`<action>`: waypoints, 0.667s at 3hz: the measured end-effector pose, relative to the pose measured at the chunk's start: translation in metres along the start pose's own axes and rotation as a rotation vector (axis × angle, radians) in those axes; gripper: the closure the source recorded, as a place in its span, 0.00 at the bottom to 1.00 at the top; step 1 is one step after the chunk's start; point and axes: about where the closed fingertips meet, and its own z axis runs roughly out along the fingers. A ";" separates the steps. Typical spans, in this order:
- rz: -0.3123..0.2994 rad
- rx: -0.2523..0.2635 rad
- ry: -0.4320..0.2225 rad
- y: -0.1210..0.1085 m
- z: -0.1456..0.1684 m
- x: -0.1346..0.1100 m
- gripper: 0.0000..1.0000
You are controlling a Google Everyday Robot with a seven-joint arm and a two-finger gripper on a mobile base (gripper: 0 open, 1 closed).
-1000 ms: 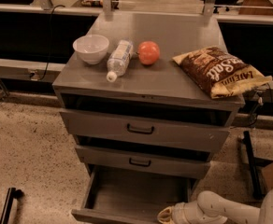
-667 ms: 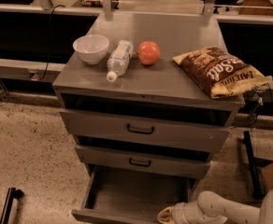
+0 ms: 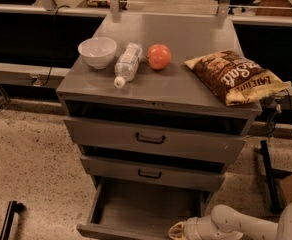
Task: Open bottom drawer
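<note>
Speckled flooring (image 3: 31,159) surrounds a cabinet (image 3: 76,129) whose worktop (image 3: 186,89) carries a bowl (image 3: 97,51), a toppled bottle (image 3: 126,63), a red fruit (image 3: 159,56) and a chip bag (image 3: 234,76). At 6 o'clock the bottom drawer (image 3: 146,206) is seen pulled out beneath the middle drawer (image 3: 186,176), its grey inside exposed. The gripper (image 3: 178,230) is found at 5 o'clock by the drawer's front edge; whether it is open cannot be told.

We see a dim, warm-tinted scene lit from above. The bench (image 3: 196,39) carries a soft sheen toward its far edge, and the crisp bag (image 3: 233,76) throws small glints. Heavy shadow fills the gaps above the upper drawer fronts and the dark recesses on either side. The bottom drawer (image 3: 146,204) is murky grey inside. The pale pincer (image 3: 178,230), low by that drawer's front lip, is the brightest patch down there.
</note>
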 end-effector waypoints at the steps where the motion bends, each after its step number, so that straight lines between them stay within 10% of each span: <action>1: 0.000 0.000 0.000 0.000 0.000 0.000 1.00; 2: 0.000 0.000 0.000 0.000 0.000 0.000 0.83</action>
